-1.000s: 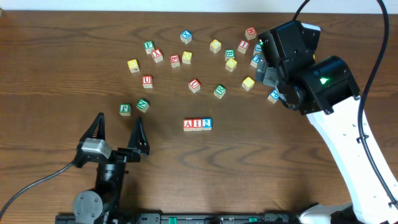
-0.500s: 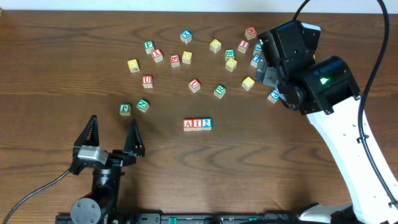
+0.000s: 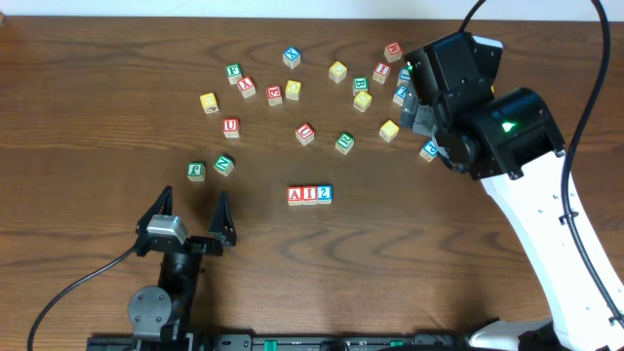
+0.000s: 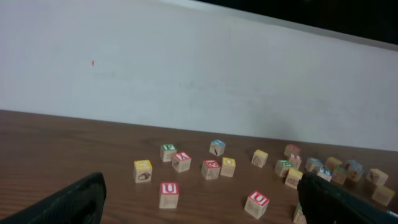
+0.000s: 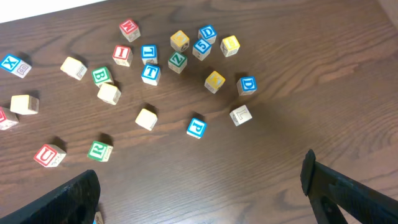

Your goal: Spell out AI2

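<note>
Left gripper [image 3: 193, 208], jaws wide and empty at lower left, sits down-left of and apart from the AI2 [image 3: 310, 195] row (red A, red I, blue 2, touching) at frame center, right gripper [image 5: 200, 171] also wide above scattered cubes [image 3: 337, 71] upper right, left arm shifted slightly rightward since earlier.

The table [image 3: 88, 107] is dark brown with wood grain. The A cube [image 3: 295, 195] and the I cube [image 3: 310, 195] have white print on red faces. The 2 cube [image 3: 325, 194] has white print on a blue face. Among the others there are a green cube [image 3: 197, 171] and a yellow cube [image 3: 209, 101].
</note>
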{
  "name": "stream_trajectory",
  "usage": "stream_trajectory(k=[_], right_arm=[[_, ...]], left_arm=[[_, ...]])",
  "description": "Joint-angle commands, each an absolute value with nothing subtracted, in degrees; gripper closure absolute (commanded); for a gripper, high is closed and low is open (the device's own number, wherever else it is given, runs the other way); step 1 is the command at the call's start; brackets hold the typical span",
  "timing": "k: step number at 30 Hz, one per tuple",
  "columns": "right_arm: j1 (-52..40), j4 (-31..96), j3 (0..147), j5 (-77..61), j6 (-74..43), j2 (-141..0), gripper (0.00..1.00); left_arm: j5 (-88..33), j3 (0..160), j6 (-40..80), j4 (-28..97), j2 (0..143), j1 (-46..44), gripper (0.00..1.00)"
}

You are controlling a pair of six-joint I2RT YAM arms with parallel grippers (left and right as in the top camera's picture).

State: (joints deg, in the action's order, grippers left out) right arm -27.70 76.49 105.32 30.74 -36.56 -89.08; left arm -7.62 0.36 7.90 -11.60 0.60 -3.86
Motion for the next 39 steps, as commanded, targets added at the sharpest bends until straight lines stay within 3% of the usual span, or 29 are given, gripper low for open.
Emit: stream_trajectory(k=[1,10,39], right_arm=[[-27.0,76.5,106.2,32.0,-35.9,-88.2,0.01],[-27.0,76.5,106.2,31.9,-35.9,-88.2,0.01],[-27.0,76.5,106.2,32.0,-35.9,-88.2,0.01]], left_arm=[[-8.6,0.3,8.4,-10.0,0.0,-3.6,0.03],[-8.6,0.3,8.2,3.6,0.0,-3.6,0.04],[-8.4,0.3,8.0,3.5,0.2,-3.6,0.04]])
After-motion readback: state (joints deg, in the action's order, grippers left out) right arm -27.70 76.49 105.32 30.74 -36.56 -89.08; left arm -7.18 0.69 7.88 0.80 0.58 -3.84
